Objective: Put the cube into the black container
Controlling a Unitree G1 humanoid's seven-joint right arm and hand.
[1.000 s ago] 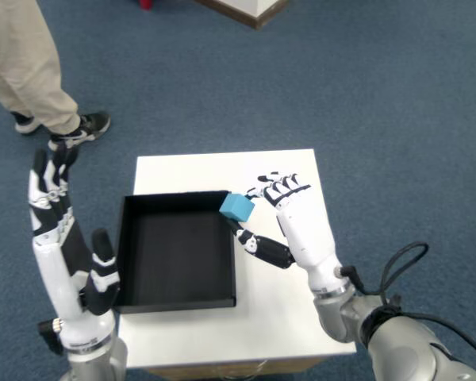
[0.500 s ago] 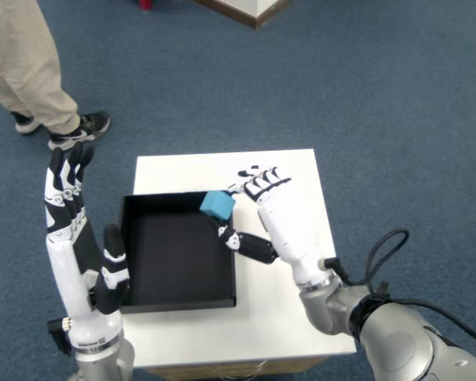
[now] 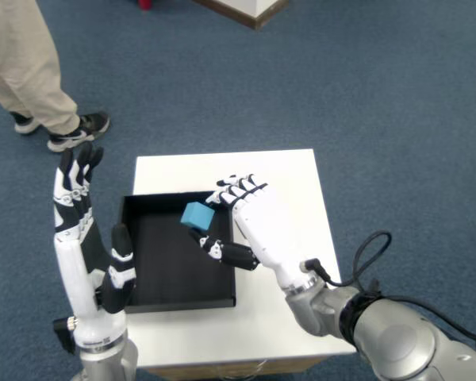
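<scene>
Leftward travel marks the change from the earlier frames: the right robot hand [image 3: 250, 224] has carried the cube [image 3: 197, 215] from the tray's right rim to a position over its interior, and the left robot hand [image 3: 87, 238] has shifted slightly rightward, remaining raised with fingers spread and holding nothing. Largest in view is the blue carpeted floor [image 3: 381, 103], on which a bystander's leg and shoe [image 3: 79, 132] stand at upper left. Next is the white tabletop [image 3: 278, 171], carrying the black container [image 3: 143, 298], a shallow square tray with low walls lying on its left half. Its dark floor appears empty; nothing rests in it apart from the cube held above it. The right robot hand reaches over the tray's right wall, its thumb and fingertips [image 3: 232, 187] clamped on the cube. The cube, light blue and smallest of the task's things, hangs over the upper right part of the tray's interior; it does not touch the tray floor. Judged from its sharp edges and flat faces, it is probably rigid, light and not fragile, best pinched across two opposite faces, as here; a short drop onto the tray floor should do it no harm.
</scene>
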